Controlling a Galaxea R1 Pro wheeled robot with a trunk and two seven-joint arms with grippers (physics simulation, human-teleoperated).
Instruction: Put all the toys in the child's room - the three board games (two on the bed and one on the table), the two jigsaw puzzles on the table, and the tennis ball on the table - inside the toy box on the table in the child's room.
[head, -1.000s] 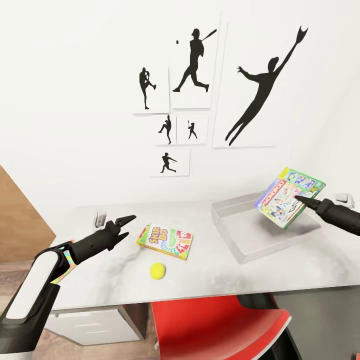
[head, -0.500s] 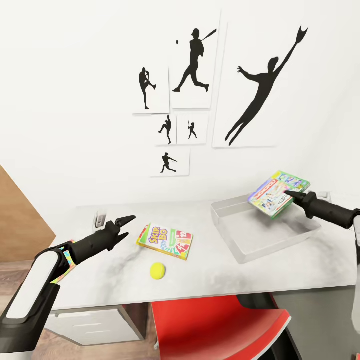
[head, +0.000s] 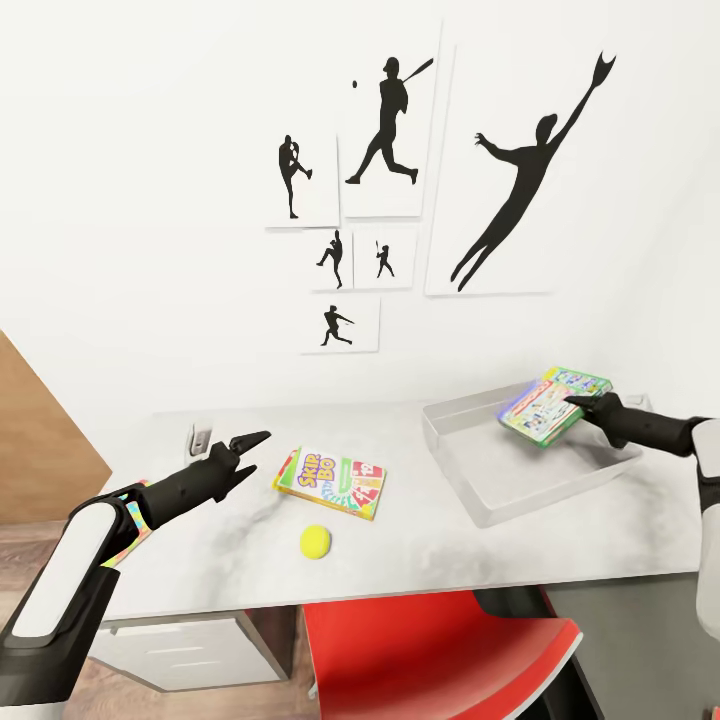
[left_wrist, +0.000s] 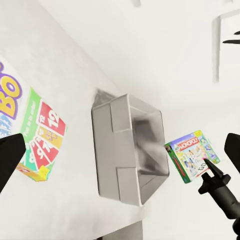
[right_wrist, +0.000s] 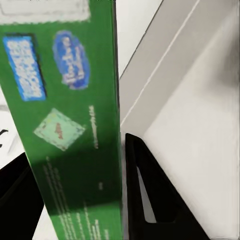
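the right gripper (head: 578, 403) pinches a monopoly board game (head: 550, 404) by its edge, tilted above the far right part of the toy box (head: 470, 490). released now, it could catch the far rim and tip out. the left gripper (head: 252, 442), fingers spread, hovers left of the skip-bo box (head: 331, 481) and tennis ball (head: 316, 541).
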